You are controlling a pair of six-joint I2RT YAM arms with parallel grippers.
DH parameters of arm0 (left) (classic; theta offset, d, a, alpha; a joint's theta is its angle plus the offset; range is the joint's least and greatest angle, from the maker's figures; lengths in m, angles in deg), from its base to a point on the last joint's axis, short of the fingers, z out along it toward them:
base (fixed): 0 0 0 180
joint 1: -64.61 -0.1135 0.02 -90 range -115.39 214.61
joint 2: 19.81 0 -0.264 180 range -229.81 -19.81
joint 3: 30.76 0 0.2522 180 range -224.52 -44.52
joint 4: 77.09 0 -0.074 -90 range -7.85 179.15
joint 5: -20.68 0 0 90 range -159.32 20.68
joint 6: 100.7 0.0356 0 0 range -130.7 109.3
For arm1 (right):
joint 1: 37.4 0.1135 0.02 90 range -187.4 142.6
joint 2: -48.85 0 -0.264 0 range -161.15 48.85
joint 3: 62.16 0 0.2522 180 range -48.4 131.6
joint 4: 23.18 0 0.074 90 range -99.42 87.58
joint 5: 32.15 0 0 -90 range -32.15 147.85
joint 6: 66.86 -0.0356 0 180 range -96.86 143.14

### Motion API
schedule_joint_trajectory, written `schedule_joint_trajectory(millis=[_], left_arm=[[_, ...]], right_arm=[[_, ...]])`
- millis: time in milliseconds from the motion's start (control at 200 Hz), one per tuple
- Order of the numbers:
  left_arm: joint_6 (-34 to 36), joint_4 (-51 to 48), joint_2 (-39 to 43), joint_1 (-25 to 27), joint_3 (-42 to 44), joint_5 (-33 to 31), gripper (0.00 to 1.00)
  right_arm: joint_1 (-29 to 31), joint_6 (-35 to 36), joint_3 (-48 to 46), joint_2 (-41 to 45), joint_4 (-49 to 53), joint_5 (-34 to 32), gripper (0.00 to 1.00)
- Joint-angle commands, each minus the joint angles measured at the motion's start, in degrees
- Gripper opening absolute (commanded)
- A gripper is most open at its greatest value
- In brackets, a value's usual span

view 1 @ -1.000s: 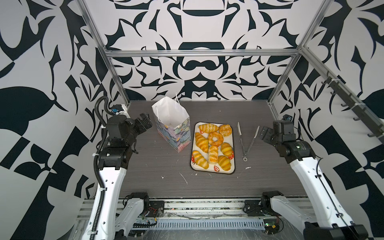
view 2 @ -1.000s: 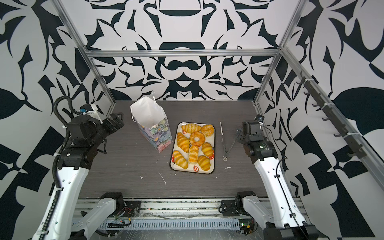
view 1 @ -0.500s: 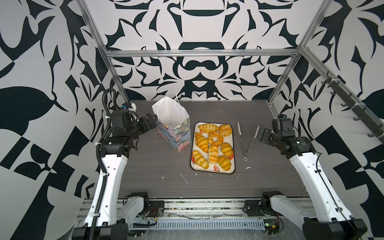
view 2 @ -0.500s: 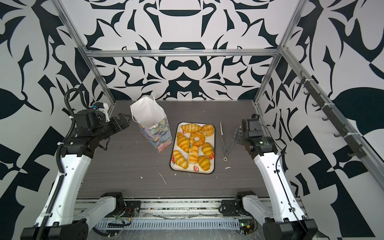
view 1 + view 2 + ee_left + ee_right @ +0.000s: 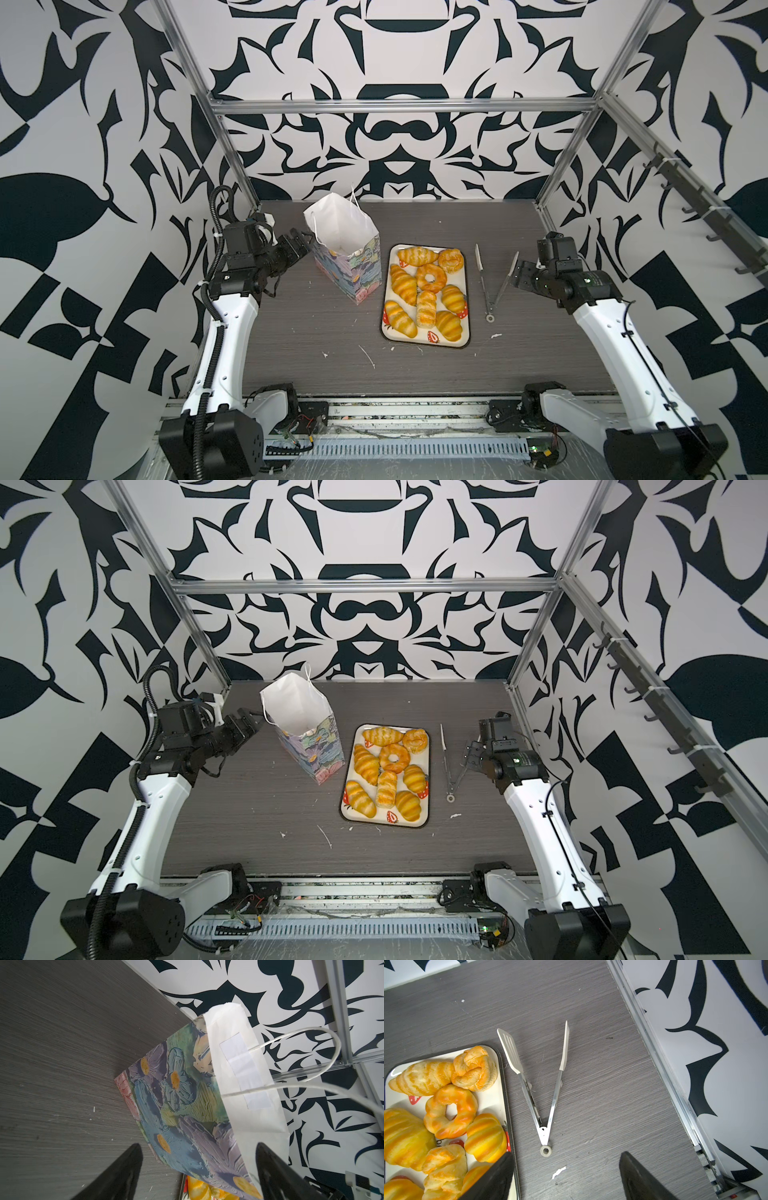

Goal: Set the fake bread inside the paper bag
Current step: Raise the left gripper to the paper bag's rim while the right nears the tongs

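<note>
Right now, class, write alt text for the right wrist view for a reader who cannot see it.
Metal tongs lie spread in a V on the grey table, beside a strawberry tray of fake bread; the right pincer hangs open above.

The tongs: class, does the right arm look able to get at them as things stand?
Probably yes. The tongs lie flat on the table beside the tray, nothing on them, and the open right gripper hangs just short of their ring end.

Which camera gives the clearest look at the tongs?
The right wrist view: the tongs lie whole and large in its middle, open in a V beside the tray. In both top views the tongs look small. The left wrist view misses them.
</note>
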Motion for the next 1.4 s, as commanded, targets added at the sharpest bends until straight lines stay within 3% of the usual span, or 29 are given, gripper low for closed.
schedule_joint_trajectory(millis=[0,120,355,895,1395], left_arm=[[-1.6,2.5,-0.4,-0.3,-0.6,3.0,0.86],[-1.6,2.7,-1.4,-0.3,-1.3,3.6,0.86],[1.1,-2.5,-6.5,-0.3,-6.0,2.4,0.74],[1.1,-0.8,-8.5,0.3,-7.3,2.9,0.59],[2.9,-2.0,-10.8,1.6,-8.7,1.6,0.44]], right_arm=[[0.4,0.2,0.0,-0.2,-0.4,0.6,0.83],[0.6,0.0,-0.3,-0.9,-0.6,0.6,0.83],[1.0,-1.2,-1.0,-2.1,-0.7,0.6,0.82],[3.6,-3.3,-2.1,-3.5,0.3,-3.2,0.84],[4.2,-4.1,-2.4,-4.3,-0.3,-2.1,0.89]])
